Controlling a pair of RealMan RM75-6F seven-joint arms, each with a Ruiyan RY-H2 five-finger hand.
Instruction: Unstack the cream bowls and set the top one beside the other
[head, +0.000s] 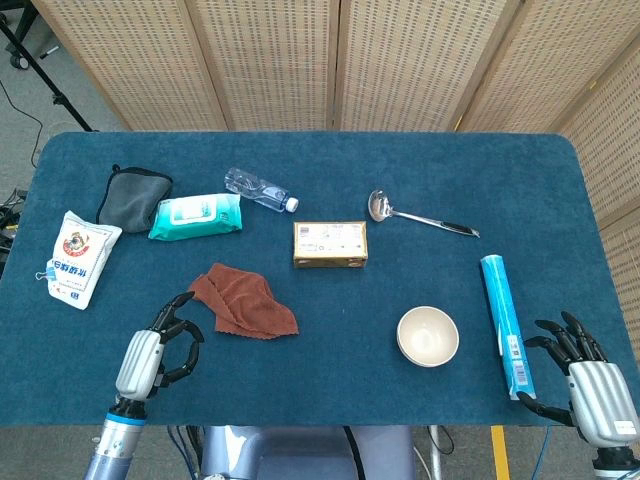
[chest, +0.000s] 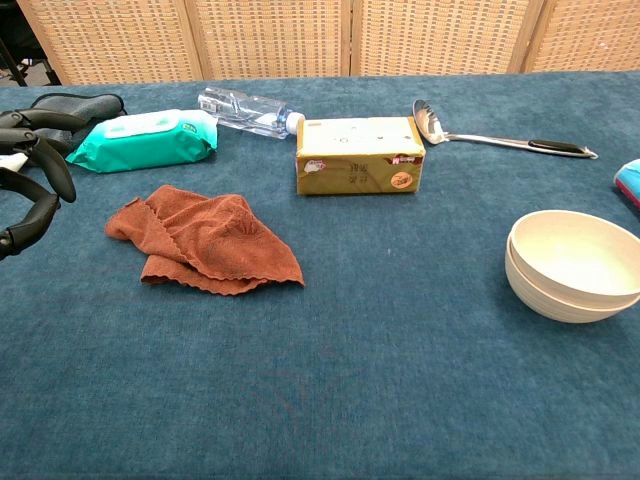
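Two cream bowls (head: 428, 336) sit nested in one another on the blue table (head: 330, 380), right of centre; the chest view shows the stacked bowls (chest: 574, 264) at the right edge. My right hand (head: 582, 378) hovers at the front right corner, fingers spread, holding nothing, well right of the bowls. At the front left, my left hand (head: 160, 348) hovers with fingers loosely curved and apart, empty. Only the left hand's fingers (chest: 30, 170) show in the chest view.
A blue tube (head: 501, 322) lies between the bowls and my right hand. A yellow box (head: 330, 244), a ladle (head: 415, 215), a rust cloth (head: 243, 301), a teal wipes pack (head: 196, 216), a water bottle (head: 259, 189), a dark pouch (head: 133, 196) and a white bag (head: 79, 258) lie around.
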